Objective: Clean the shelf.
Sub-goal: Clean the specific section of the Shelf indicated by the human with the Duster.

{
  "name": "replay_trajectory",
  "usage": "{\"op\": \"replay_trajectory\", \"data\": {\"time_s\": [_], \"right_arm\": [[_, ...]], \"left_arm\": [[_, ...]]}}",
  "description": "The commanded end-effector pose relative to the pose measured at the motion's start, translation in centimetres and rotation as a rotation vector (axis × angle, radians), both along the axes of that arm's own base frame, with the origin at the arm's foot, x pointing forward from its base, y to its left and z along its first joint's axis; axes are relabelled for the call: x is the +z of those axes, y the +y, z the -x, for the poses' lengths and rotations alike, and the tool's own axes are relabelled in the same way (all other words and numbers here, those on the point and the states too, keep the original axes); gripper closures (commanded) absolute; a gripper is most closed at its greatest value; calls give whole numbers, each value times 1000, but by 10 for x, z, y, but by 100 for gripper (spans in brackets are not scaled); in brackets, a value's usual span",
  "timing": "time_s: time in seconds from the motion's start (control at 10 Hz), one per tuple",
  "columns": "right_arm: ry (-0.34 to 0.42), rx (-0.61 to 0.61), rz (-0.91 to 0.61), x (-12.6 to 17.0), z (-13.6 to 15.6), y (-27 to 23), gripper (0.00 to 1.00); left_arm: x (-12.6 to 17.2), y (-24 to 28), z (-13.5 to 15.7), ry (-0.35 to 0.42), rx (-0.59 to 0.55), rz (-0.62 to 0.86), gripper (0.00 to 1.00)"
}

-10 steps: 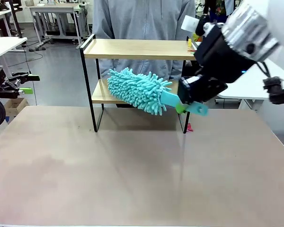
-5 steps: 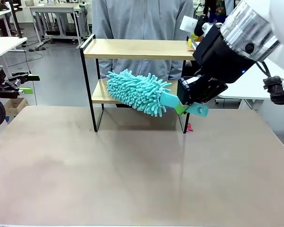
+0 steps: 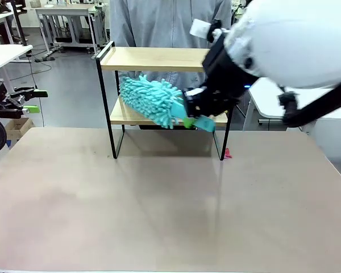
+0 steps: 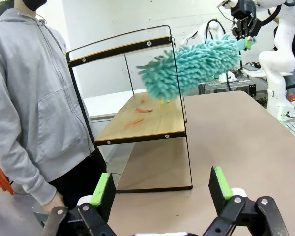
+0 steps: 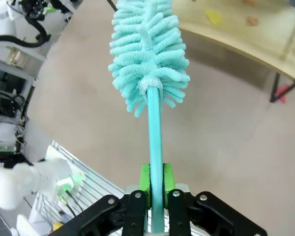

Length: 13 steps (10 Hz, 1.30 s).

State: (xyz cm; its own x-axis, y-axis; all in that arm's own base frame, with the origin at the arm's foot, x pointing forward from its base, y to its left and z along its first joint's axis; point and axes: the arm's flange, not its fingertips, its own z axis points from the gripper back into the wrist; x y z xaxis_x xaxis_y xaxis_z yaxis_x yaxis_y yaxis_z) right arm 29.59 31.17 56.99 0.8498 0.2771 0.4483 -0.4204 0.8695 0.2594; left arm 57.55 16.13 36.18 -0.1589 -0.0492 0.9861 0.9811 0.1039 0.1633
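Table (image 3: pixel 159 199): brown top, bare in front.
Left gripper (image 4: pixel 161 187): off the table's left side, jaws wide apart, holding nothing.
Right gripper (image 5: pixel 156 179): jaws clamped on the handle of a teal duster (image 3: pixel 150 99).
Duster head: at the shelf's front, level with the gap between the boards; contact cannot be told.
Shelf (image 3: pixel 159 58): upright on the table's far part; small scraps (image 4: pixel 137 121) on the lower board.
Person (image 3: pixel 170 23): grey hoodie, standing behind the shelf.

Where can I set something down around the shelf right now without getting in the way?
The table in front of the shelf is bare from its feet to the near edge. The top board is bare from the left rail to the right arm. Crowded: the lower board, strewn with small scraps, where the right gripper holds the duster.
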Motion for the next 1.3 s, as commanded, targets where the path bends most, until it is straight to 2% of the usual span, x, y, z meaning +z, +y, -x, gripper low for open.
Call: {"op": "replay_trajectory", "data": {"time_s": [0.0,0.2,0.4,0.5,0.8,1.1,1.2], "right_arm": [[-29,-107,-10,-4,-27,38,87],[-38,-174,-19,-17,-49,68,87],[-109,-278,8,-28,-69,103,87],[-106,-307,13,-31,-77,118,87],[-162,-359,20,-38,-96,157,87],[-178,-392,-21,-45,-112,190,87],[-148,-409,-63,-53,-117,202,87]], "left_arm": [[2,-3,2,-6,3,-6,0],[2,-3,2,-6,3,-6,0],[2,-3,2,-6,3,-6,0],[2,-3,2,-6,3,-6,0],[2,-3,2,-6,3,-6,0],[2,-3,2,-6,3,-6,0],[2,-3,2,-6,3,-6,0]]}}
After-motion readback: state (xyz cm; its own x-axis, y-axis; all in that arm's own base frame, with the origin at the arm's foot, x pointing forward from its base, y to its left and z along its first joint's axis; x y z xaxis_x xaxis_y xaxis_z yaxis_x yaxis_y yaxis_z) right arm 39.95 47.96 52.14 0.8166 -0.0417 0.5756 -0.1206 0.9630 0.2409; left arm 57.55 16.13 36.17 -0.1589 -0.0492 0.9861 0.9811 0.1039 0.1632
